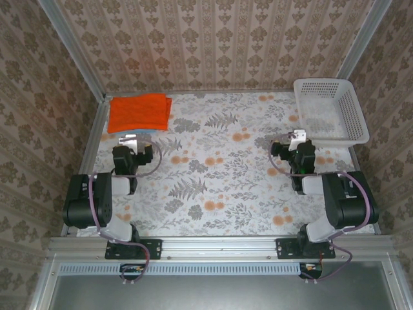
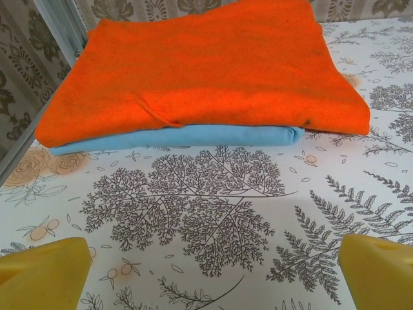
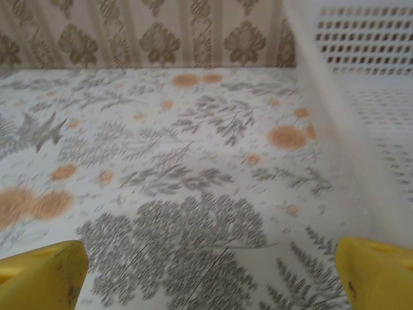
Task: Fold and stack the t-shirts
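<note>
Lying folded at far-left corner of bench (image 1: 219, 171): orange t-shirt (image 2: 206, 64) on blue t-shirt (image 2: 193, 137) | left end effector (image 2: 213, 278), right end effector (image 3: 210, 278) both wide, empty | risk: forward nudge could shift stack

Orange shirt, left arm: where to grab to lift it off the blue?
Probably the orange shirt by its near folded edge, from the robot's side: that edge faces the left gripper, and its right corner juts past the blue shirt, leaving room underneath.
</note>
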You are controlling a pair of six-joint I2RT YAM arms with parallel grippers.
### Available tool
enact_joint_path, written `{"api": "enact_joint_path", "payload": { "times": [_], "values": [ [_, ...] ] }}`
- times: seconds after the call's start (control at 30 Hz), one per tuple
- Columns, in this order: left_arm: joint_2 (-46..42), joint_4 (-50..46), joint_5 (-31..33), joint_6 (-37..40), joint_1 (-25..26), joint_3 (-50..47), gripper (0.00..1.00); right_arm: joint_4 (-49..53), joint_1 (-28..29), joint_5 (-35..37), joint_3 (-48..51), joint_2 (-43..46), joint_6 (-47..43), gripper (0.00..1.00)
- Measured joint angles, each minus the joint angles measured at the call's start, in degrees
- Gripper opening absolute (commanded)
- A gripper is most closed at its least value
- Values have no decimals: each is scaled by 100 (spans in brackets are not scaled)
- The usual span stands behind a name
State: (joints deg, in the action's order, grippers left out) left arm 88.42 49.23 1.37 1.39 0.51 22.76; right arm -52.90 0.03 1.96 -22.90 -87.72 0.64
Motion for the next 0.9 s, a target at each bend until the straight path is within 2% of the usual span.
{"api": "enact_joint_path", "payload": {
  "times": [0.9],
  "values": [
    [0,-20,-4,42,22,0,100,216,-4,-7,2,-2,105,100]
  ]
}}
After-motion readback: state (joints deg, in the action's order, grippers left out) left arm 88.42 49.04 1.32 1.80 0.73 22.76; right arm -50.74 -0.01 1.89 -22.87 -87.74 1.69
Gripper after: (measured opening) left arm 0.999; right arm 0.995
